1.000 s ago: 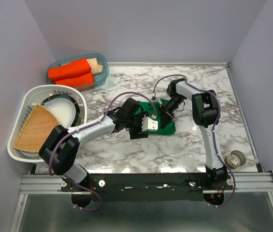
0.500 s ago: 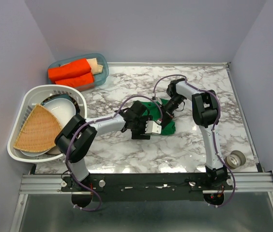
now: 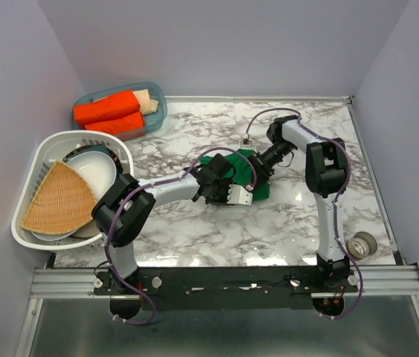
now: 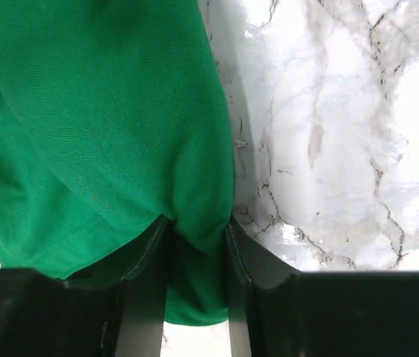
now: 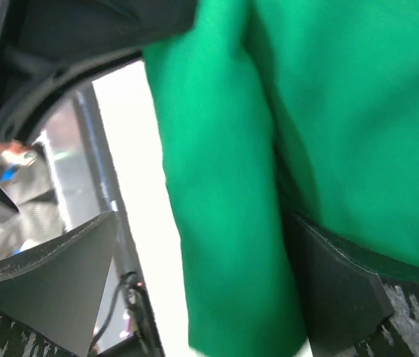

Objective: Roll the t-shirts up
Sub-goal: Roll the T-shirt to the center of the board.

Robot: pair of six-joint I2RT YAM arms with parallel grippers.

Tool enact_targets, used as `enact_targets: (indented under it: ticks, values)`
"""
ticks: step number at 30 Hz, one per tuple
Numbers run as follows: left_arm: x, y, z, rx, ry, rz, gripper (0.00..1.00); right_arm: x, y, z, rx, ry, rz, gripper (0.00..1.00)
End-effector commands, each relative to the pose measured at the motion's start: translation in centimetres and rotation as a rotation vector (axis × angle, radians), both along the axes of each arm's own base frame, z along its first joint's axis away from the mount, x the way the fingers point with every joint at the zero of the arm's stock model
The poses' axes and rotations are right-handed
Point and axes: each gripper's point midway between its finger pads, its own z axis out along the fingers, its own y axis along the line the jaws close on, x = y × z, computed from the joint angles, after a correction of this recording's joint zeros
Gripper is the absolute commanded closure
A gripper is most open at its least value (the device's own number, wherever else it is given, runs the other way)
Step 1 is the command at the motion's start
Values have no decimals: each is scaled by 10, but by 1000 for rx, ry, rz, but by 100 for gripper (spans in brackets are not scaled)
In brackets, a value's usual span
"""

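Observation:
A green t-shirt (image 3: 260, 190) lies bunched in the middle of the marble table, between my two grippers. My left gripper (image 3: 239, 189) reaches in from the left. In the left wrist view the left gripper (image 4: 198, 239) is shut on a fold of the t-shirt (image 4: 98, 111), and its fingers (image 4: 146, 275) press the cloth from both sides. My right gripper (image 3: 257, 172) comes in from the far right. In the right wrist view the right gripper (image 5: 202, 223) stands open and wide, with a loose roll of the t-shirt (image 5: 224, 186) hanging between its fingers (image 5: 61, 275).
A white basket (image 3: 27, 232) at the left edge holds bowls and a wicker fan-shaped mat (image 3: 55, 199). A blue tub (image 3: 155, 104) at the back left holds orange rolled cloths (image 3: 105, 110). A tape roll (image 3: 362, 243) lies near the front right corner.
The left gripper has pushed right into the cloth and closed on a fold. The right gripper has opened and drawn back to the right. The green bundle has shifted slightly.

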Motion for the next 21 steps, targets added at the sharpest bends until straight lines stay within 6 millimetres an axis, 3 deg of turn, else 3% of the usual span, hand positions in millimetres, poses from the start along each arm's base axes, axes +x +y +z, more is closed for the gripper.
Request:
enact_targets:
  ticks: [1, 2, 3, 4, 5, 6, 8, 9, 10, 11, 12, 15, 16, 18, 19, 21]
  values:
    - [-65, 38, -35, 147, 287, 14, 64, 37, -44, 32, -16, -234, -133, 0]
    - [-67, 39, -33, 145, 304, 17, 64, 45, -50, 22, -33, -296, -176, 0]
    - [-65, 36, -28, 125, 313, 26, 64, 53, -60, 40, -64, -421, -206, 0]
    - [-66, 33, -23, 94, 344, 31, 65, 59, -69, 42, -81, -489, -234, 0]
    - [-71, 35, -20, 97, 385, 42, 65, 56, -74, 26, -91, -555, -235, 0]
    - [-67, 28, -13, 74, 403, 45, 65, 57, -81, 29, -120, -636, -229, 0]
    - [-72, 24, -2, 27, 493, 59, 65, 60, -81, 59, -71, -869, -189, 0]
    - [-69, 19, 5, -2, 517, 68, 65, 40, -80, 46, -59, -876, -160, 0]
    - [-69, 17, 10, -22, 542, 70, 65, 32, -72, 70, -28, -995, -121, 0]
    - [-76, 17, 15, -45, 606, 68, 65, 33, -67, 76, -7, -1112, -61, 0]
    - [-73, 14, 17, -58, 626, 80, 65, 13, -66, 56, -19, -1109, -14, 0]
    - [-79, 11, 26, -104, 707, 73, 65, -7, -42, 76, 57, -1341, 111, 0]
    - [-80, 10, 27, -112, 728, 73, 65, -28, -32, 60, 89, -1336, 166, 0]
    - [-81, 8, 33, -138, 784, 84, 65, -41, -22, 65, 130, -1434, 250, 0]
    - [-81, 7, 32, -142, 807, 94, 65, -57, -16, 51, 154, -1420, 299, 0]
    - [-82, 4, 35, -164, 842, 107, 65, -64, -9, 51, 176, -1472, 336, 0]
